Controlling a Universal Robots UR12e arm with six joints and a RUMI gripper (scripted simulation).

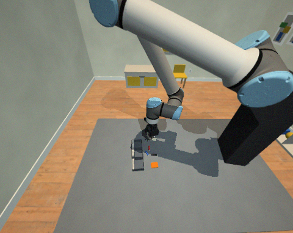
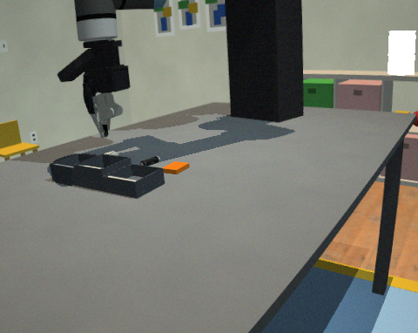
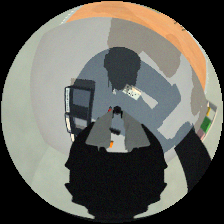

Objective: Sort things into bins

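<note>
My gripper (image 2: pixel 104 125) hangs well above the grey table, behind the two dark open bins (image 2: pixel 106 173). It is shut on a small dark thing (image 3: pixel 117 111) at its fingertips; I cannot tell what the thing is. In the top view the gripper (image 1: pixel 151 136) is just beyond the far bin (image 1: pixel 137 146); the near bin (image 1: pixel 138 163) adjoins it. On the table right of the bins lie a small red piece (image 1: pixel 149 147), a small blue piece (image 1: pixel 147 153), a black cylinder (image 2: pixel 150 160) and a flat orange block (image 2: pixel 176 167). A small white card (image 3: pixel 131 92) lies below the gripper.
The arm's black base column (image 2: pixel 264 58) stands at the back of the table. The table's right edge (image 2: pixel 358 196) drops to the floor. A yellow chair (image 2: pixel 7 139) and storage boxes (image 2: pixel 341 93) stand beyond the table.
</note>
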